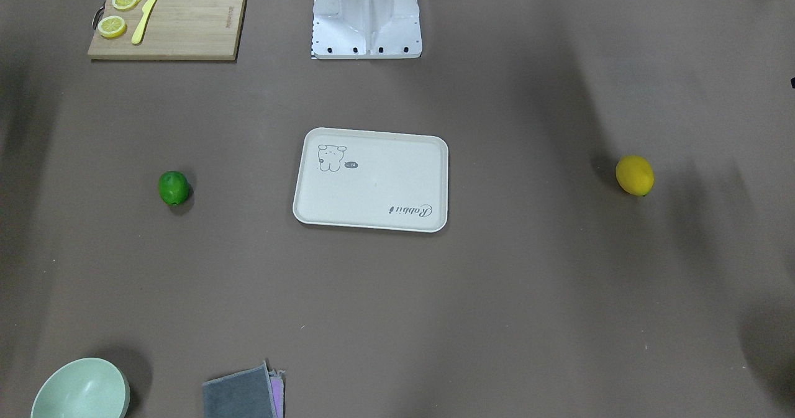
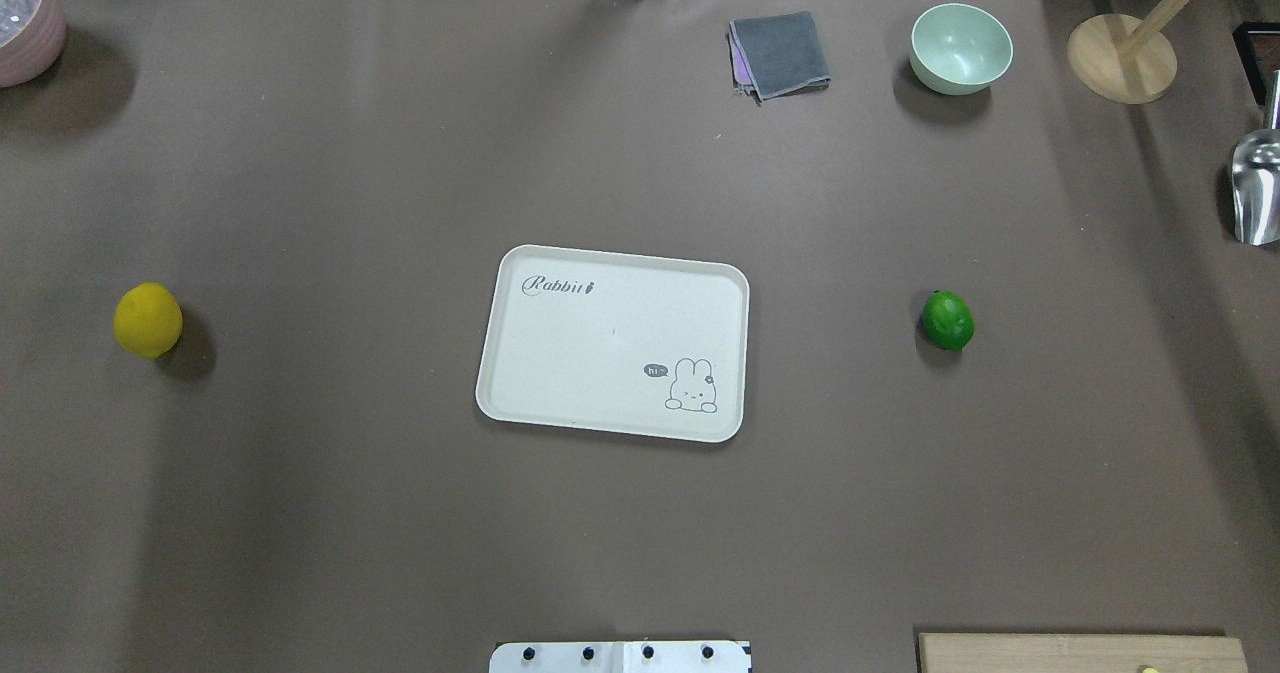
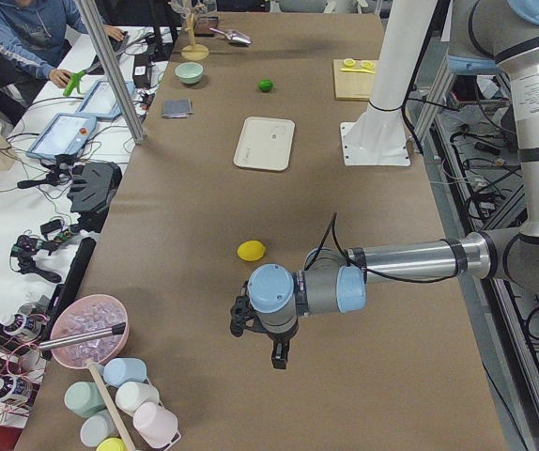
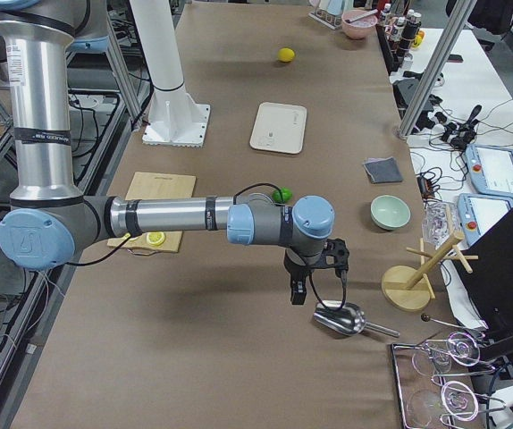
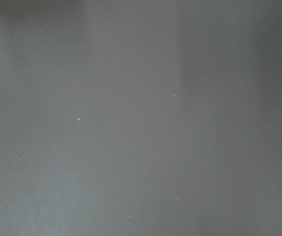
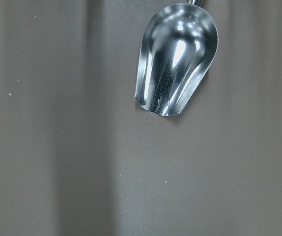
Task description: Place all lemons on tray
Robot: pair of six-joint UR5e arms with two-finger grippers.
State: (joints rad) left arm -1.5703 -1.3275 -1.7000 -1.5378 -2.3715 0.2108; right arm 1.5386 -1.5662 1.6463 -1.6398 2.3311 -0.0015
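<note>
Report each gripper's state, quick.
Left gripper: cannot tell, it shows only in a side view.
Right gripper: cannot tell, it shows only in a side view.

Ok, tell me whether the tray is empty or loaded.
Empty. The tray shows only its print; the yellow lemon and the green lemon lie on the table, one to each side.

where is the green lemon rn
In the overhead view the green lemon lies on the table on the robot's right side, well apart from the tray and level with its middle.
</note>
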